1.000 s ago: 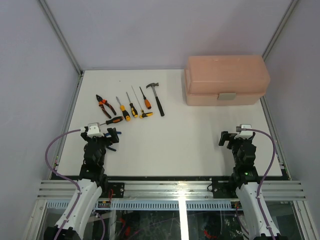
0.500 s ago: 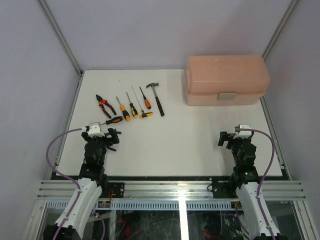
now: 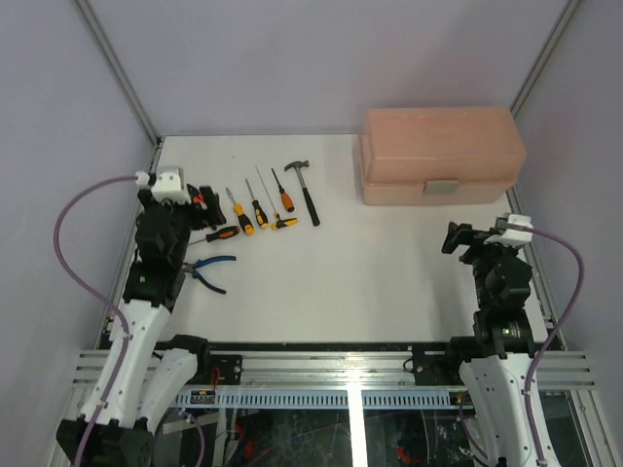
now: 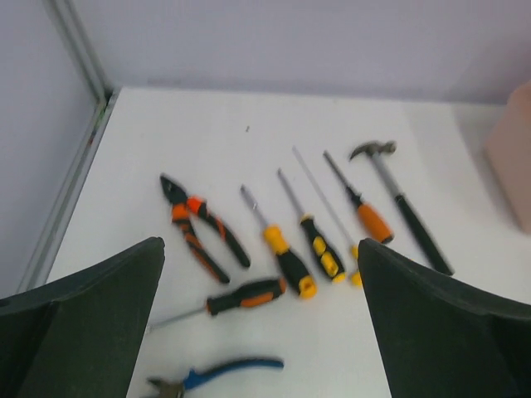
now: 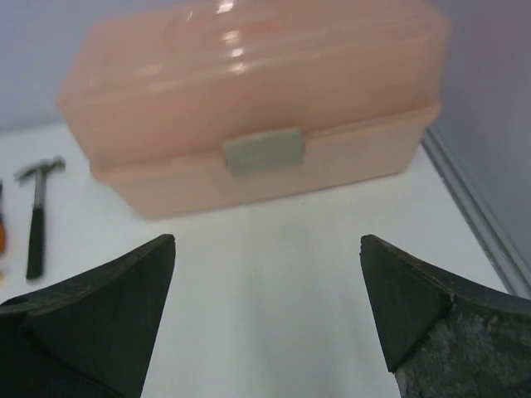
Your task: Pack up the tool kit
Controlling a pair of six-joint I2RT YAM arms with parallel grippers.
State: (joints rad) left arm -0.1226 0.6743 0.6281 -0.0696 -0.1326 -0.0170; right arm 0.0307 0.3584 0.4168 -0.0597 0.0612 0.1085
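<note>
The salmon-pink toolbox (image 3: 441, 156) stands closed at the back right, its grey latch (image 5: 264, 151) facing me. Laid out at the back left are orange pliers (image 4: 203, 232), several orange-black and yellow-black screwdrivers (image 4: 286, 261), and a black hammer (image 3: 307, 195). Blue pliers (image 3: 209, 270) lie nearer, beside a black-orange screwdriver (image 4: 245, 296). My left gripper (image 4: 261, 249) hangs open above the near end of the tool row, holding nothing. My right gripper (image 5: 267, 240) is open and empty, above bare table in front of the toolbox (image 5: 249, 91).
The white table (image 3: 341, 263) is bordered by metal rails, with grey walls close on the left, right and back. The toolbox sits against the right rail (image 3: 526, 233). My left arm partly covers the orange pliers in the top view.
Both arms have lifted and reached forward. The left one swung toward the tool row, uncovering the blue pliers. The right one shifted right, toward the toolbox. Both grippers stayed open.
</note>
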